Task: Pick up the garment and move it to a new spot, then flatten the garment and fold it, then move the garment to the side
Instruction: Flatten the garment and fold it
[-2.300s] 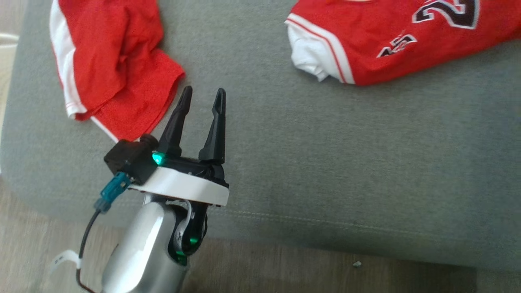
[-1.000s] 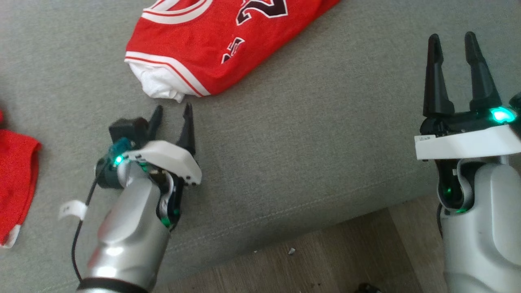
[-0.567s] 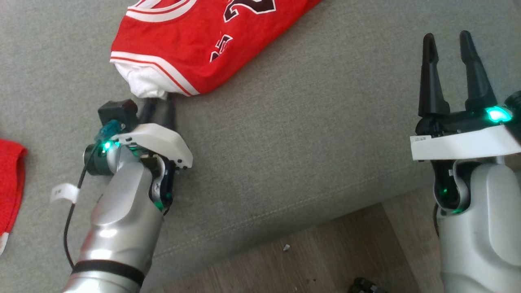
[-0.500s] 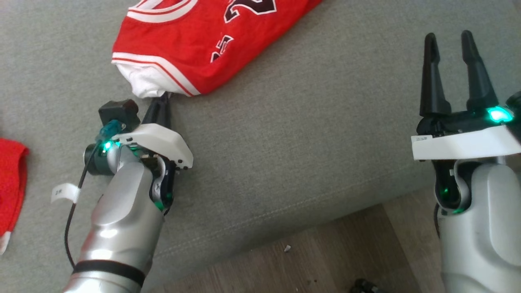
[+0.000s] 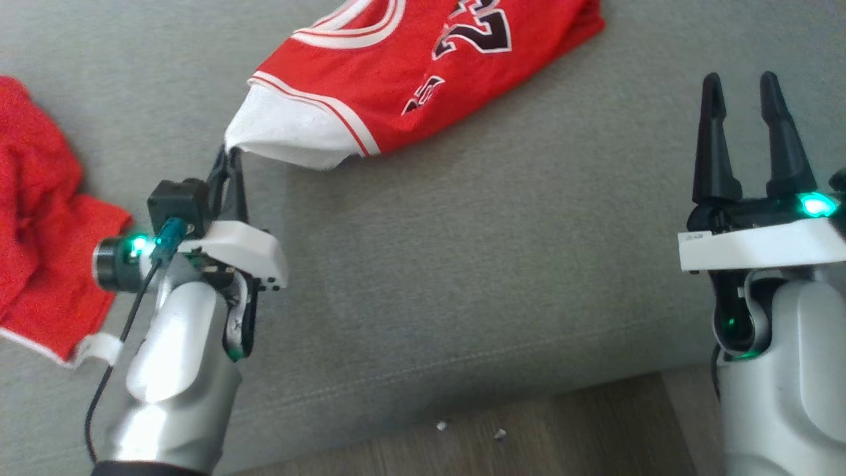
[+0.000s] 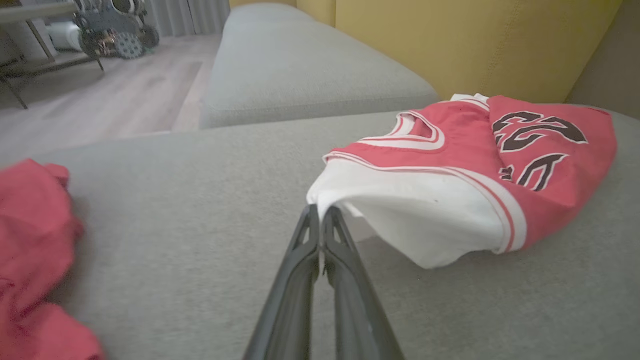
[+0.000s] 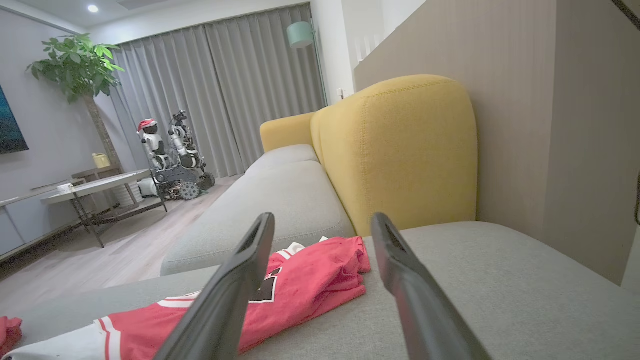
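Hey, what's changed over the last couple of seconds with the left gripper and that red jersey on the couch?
The left gripper reached the jersey, shut on its white corner and has drawn that corner up off the grey cushion, pulling it taut. The head view itself shifted too. Unchanged: the right gripper stays open, holding nothing, and the other red garment lies at the robot's left.

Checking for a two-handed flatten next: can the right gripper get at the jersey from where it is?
Probably yes: the right gripper is open, and bare cushion lies between it and the jersey.
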{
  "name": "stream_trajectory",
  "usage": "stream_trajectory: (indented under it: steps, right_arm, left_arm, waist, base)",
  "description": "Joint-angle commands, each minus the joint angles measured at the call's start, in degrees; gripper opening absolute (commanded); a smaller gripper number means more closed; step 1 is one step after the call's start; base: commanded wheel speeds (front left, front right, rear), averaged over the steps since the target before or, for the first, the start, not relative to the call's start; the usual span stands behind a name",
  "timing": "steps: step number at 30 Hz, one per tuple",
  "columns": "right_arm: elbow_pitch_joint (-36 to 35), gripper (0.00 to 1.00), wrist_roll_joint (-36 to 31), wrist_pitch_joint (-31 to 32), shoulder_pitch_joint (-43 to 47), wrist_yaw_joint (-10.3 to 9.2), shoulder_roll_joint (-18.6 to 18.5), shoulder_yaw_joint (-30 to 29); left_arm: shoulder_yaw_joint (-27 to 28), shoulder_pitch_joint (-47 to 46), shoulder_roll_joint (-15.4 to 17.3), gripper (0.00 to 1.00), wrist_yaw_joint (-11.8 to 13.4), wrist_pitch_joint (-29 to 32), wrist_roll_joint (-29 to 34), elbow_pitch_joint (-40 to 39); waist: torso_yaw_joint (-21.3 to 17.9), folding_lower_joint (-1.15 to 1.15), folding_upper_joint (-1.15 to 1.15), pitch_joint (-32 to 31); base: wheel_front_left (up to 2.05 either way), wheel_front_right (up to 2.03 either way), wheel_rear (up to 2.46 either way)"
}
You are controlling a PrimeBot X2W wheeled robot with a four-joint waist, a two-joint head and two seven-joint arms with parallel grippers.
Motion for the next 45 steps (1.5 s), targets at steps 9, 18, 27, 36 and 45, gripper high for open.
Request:
stream_trajectory:
  steps: [9,18,27,36,45]
  right_arm:
    - [-1.23,1.0,0.27,0.17,0.83,0.2,0.58,1.41]
    - [-0.8,1.0,0.73,0.51,1.02,0.2,0.58,2.33]
    - [0.31,1.0,1.67,0.9,1.61,0.2,0.58,1.54]
    - [7.28,1.0,5.3,4.86,-1.57,0.2,0.59,-2.68]
    - [21.03,1.0,-2.26,9.43,-13.07,0.2,0.59,-12.9]
  left_arm:
    - [-1.52,4.02,4.99,0.0,3.59,-0.34,8.4,-7.1]
    - [-1.73,5.92,2.46,1.0,0.07,-0.34,4.29,-2.33]
    - [2.09,7.87,1.34,1.0,0.14,-0.34,1.55,-8.53]
    - [3.15,10.8,-0.83,1.0,-1.35,-0.34,2.2,-19.02]
    - [2.01,10.89,-2.02,1.0,-2.08,-0.34,1.96,-21.53]
  waist:
    - [5.12,0.0,0.0,-3.43]
    - [5.1,0.0,0.0,-3.13]
    - [4.74,0.0,0.0,-3.01]
    - [6.72,0.0,0.0,-0.87]
    - [11.9,0.0,0.0,3.05]
  base:
    - [0.0,0.0,0.0]
    - [0.0,0.0,0.0]
    - [0.0,0.0,0.0]
    - [0.0,0.0,0.0]
    - [0.0,0.0,0.0]
